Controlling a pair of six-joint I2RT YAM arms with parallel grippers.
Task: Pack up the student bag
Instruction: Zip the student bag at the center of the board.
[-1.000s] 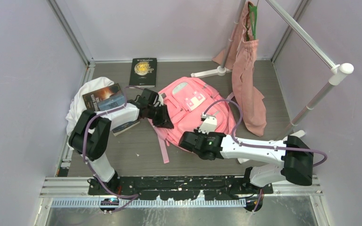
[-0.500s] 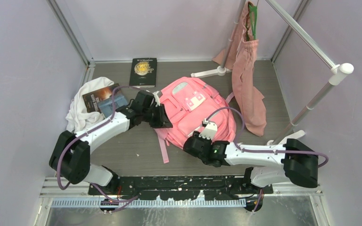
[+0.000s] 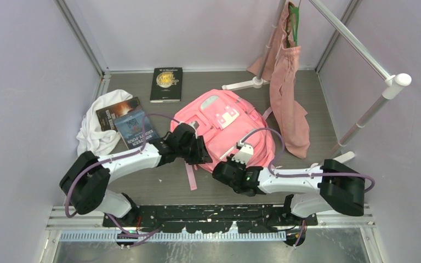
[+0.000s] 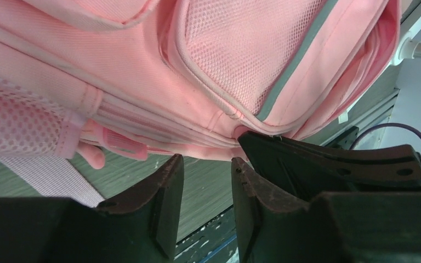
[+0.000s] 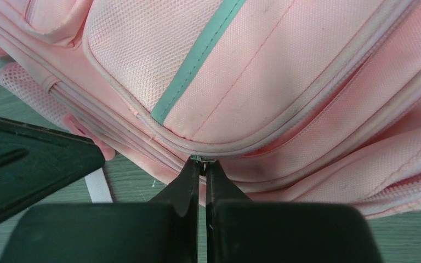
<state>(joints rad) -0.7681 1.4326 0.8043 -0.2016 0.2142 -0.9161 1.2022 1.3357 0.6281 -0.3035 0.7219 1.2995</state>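
At the near edge the two arms reach in over the grey table (image 3: 153,189) and meet at the closest side of the student bag (image 3: 225,123). The right gripper (image 5: 202,162) has its jaws pressed together, the tips pinching a small metal zip pull (image 5: 196,158) on the seam under a pocket with a teal stripe; the left gripper (image 4: 205,163) sits just beside it to the left, its jaws partly apart with a clear gap and nothing between them; its tips lie close under the bag's lower edge, though whether they touch the fabric I cannot tell; a pink strap (image 3: 191,176) trails from the bag toward the near edge. The bag itself lies flat in the middle of the table, front face up, its white-trimmed pockets showing. To its left a white cloth (image 3: 90,137) is bunched by the left wall; a dark book (image 3: 115,111) lies on it, and a blue-grey book (image 3: 136,127) overlaps that one's near corner. Farther back, a black book (image 3: 166,84) lies flat near the back wall. At the far right a dusty-pink garment (image 3: 288,104) hangs on a green hanger (image 3: 294,19) from a white rack (image 3: 362,52), its lower end reaching down just right of the bag.
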